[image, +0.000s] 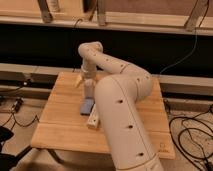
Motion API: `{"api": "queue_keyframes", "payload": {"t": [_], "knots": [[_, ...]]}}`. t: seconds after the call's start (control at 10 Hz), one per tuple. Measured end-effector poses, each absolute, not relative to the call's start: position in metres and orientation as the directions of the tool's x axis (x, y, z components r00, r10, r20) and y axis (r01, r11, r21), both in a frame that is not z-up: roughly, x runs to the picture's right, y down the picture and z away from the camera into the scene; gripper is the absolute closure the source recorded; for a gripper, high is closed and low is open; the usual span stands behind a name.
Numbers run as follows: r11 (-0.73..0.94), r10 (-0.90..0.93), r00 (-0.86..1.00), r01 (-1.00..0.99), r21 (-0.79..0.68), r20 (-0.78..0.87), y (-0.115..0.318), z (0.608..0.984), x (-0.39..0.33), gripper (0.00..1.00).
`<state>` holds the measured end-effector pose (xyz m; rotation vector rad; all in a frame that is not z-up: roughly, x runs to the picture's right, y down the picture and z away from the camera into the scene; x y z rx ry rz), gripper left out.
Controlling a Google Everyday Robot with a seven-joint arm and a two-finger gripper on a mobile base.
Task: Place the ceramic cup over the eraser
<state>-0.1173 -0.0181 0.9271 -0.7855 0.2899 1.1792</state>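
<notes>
Pale wooden table [55, 125] is standing before dark shelving. My gripper [87, 86] is hanging over its far-left part, jaws standing wide, nothing visibly in them, probably lining up a pick. Flat blue block [87, 106] is lying just nearer, cream oblong bottle-like thing [92, 120] beside that. Whitish-grey ceramic cup and striped eraser are not showing, likely hiding behind my bulky white arm [125, 120]. No writing reading clearly.

Smooth plastic arm [125, 112], matt wooden table [60, 127]
</notes>
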Motion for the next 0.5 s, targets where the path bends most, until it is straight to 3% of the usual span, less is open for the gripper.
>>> {"api": "queue_keyframes", "payload": {"t": [0.2,0.5], "knots": [[0.158,0.704,0.383,-0.906,-0.393,-0.598,-0.014,0.933,-0.118,0.28],[0.145,0.718,0.338,-0.927,-0.345,-0.608,-0.026,0.940,-0.103,0.59]]}}
